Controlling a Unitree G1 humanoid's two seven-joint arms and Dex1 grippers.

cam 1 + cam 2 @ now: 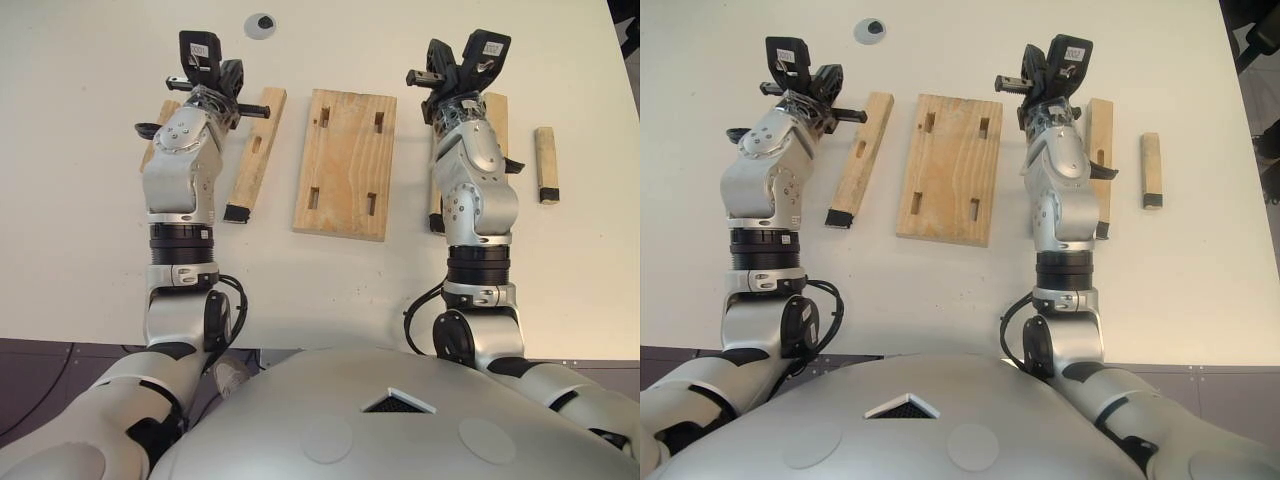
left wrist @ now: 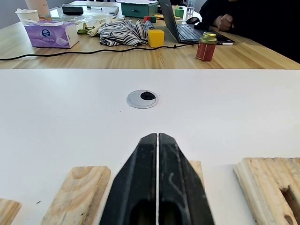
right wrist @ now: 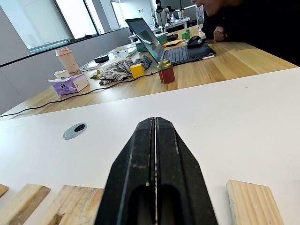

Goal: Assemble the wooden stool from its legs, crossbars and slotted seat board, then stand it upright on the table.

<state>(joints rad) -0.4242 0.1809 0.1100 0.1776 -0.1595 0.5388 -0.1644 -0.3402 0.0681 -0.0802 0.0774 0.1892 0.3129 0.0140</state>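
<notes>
The seat board (image 1: 345, 165) lies flat in the middle of the worktop (image 1: 80, 250), between my two arms, its long axis running away from me. All four of its slots are bare, with no leg seated in any of them, so I judge the assembly not yet begun.

My left gripper (image 2: 157, 140) has its fingers pressed together on nothing and hangs over the far ends of the parts on my left. A leg (image 1: 255, 155) lies just to its right, between it and the seat board. That leg's long axis runs away from me with a slight tilt, and its black-capped end is the one nearer me. Another wooden piece (image 1: 163, 112) lies mostly under my left forearm.

My right gripper (image 3: 154, 124) is likewise closed on nothing, beyond the far right corner of the board. A second leg (image 1: 1100, 150) lies lengthwise just under and beside that arm. A short piece (image 1: 545, 165) with a dark end sits farther out to the right, apart from it.

For the black-capped leg my left arm is plainly the nearer. I would have to spread the fingers, shift a little right and come down across the leg's width, not along its length. The risk I see is nudging the board, which lies close beside it.
</notes>
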